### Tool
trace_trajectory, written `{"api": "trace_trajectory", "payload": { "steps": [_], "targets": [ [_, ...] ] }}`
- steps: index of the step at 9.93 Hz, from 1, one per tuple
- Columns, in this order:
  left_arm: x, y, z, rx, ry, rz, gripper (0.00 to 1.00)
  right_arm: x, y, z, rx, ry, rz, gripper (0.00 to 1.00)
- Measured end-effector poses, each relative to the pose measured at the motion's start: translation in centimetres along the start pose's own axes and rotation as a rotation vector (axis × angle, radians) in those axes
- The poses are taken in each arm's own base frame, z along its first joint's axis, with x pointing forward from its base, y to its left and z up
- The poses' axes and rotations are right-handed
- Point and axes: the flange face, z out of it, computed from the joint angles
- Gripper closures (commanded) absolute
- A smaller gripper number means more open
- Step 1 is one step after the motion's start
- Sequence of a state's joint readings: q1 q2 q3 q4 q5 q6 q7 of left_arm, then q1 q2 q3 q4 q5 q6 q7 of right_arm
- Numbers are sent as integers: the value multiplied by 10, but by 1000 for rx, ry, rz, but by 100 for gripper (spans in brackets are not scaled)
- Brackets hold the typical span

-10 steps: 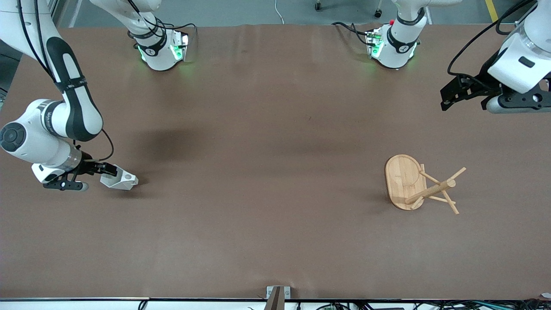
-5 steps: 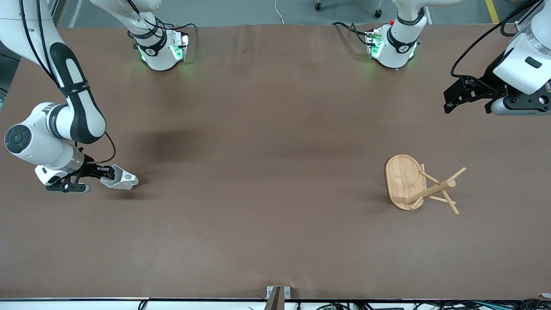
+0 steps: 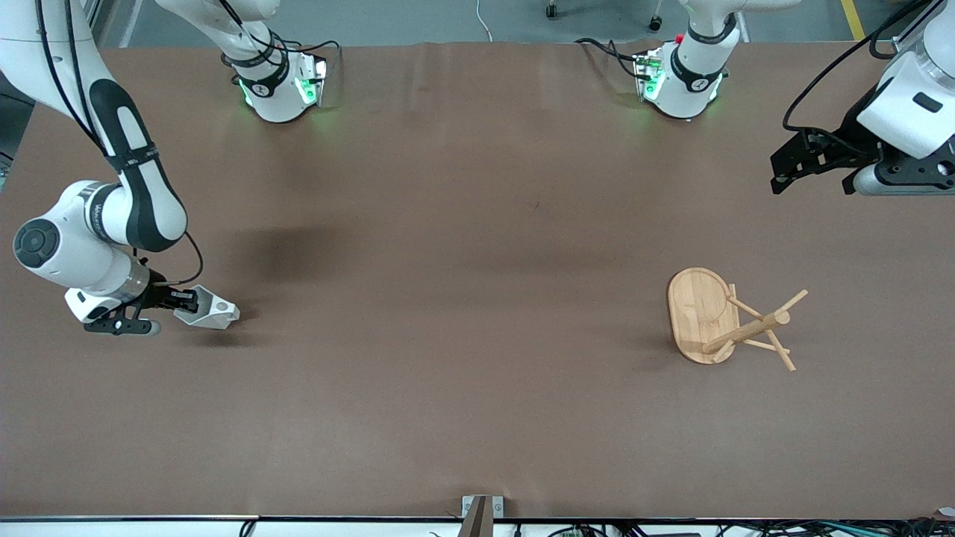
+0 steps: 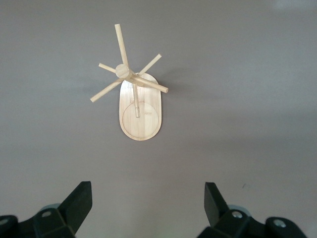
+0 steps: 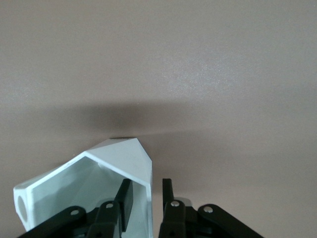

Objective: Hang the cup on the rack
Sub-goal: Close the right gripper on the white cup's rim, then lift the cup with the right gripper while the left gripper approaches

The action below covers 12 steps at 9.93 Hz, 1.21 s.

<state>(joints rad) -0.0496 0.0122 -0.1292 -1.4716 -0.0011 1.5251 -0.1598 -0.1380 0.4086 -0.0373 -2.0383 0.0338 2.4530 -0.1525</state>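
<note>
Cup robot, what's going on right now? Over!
Right gripper closing on the white cup's wall, low at the table. Left gripper open, waiting above the mug rack. Path between looks clear.

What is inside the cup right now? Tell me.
One finger of the right gripper reaches inside the cup, the other outside, about to pinch its wall. Otherwise only bare white walls and a side hole show; its bottom is hidden.
</note>
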Motion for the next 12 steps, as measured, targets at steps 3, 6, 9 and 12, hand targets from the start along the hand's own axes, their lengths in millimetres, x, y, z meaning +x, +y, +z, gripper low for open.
{"api": "trace_trajectory", "payload": {
  "steps": [3, 6, 9, 12],
  "targets": [
    [0, 0, 0, 0, 0, 2, 0, 3, -2, -5, 7, -29, -3, 99],
    [0, -1, 0, 0, 0, 13, 0, 35, -35, -66, 148, -119, 16, 99],
    [0, -2, 0, 0, 0, 69, 0, 39, -141, -102, 425, -189, -21, 100],
    [-3, 15, 0, -1, -3, 242, 0, 23, -258, -118, 748, -249, 18, 100]
  ]
}}
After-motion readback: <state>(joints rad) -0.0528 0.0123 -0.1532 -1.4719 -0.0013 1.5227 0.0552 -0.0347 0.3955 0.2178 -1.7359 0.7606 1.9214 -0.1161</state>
